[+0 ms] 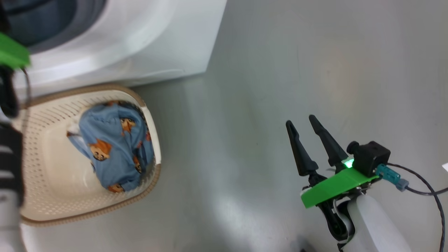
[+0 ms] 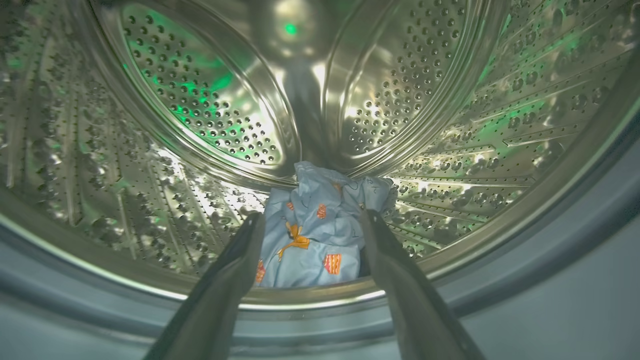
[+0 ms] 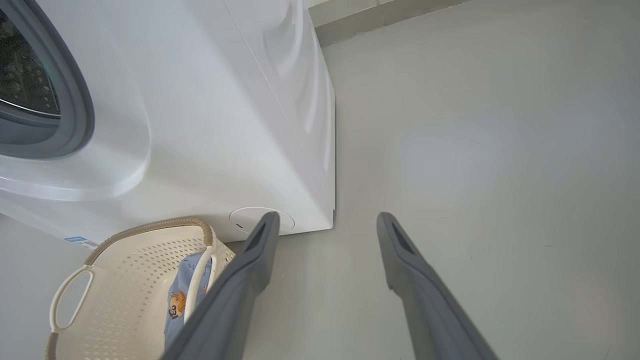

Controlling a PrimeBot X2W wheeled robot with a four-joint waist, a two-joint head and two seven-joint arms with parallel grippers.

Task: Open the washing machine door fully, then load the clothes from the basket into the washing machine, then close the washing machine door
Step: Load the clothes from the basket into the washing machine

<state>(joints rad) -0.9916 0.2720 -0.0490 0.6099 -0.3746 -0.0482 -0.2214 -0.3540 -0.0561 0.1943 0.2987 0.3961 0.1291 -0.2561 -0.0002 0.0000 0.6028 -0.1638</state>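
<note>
The white washing machine (image 1: 140,45) stands at the upper left with its opening uncovered; its door is out of view. My left gripper (image 2: 312,217) is open at the mouth of the steel drum (image 2: 200,100). One light-blue piece of the clothes (image 2: 310,240) lies on the drum floor beyond its fingertips, loose. On the floor in front of the machine sits the cream basket (image 1: 45,140), with more fox-print clothes (image 1: 112,147) bunched against its right wall. My right gripper (image 1: 301,120) hangs open and empty over bare floor, right of the basket (image 3: 130,270) and its clothes (image 3: 177,300).
Smooth grey floor (image 1: 280,70) spreads to the right of the machine (image 3: 210,125). A black cable (image 1: 430,189) trails from my right wrist. The grey rubber gasket (image 2: 575,240) rings the drum mouth. A wall base (image 3: 380,15) runs behind the machine.
</note>
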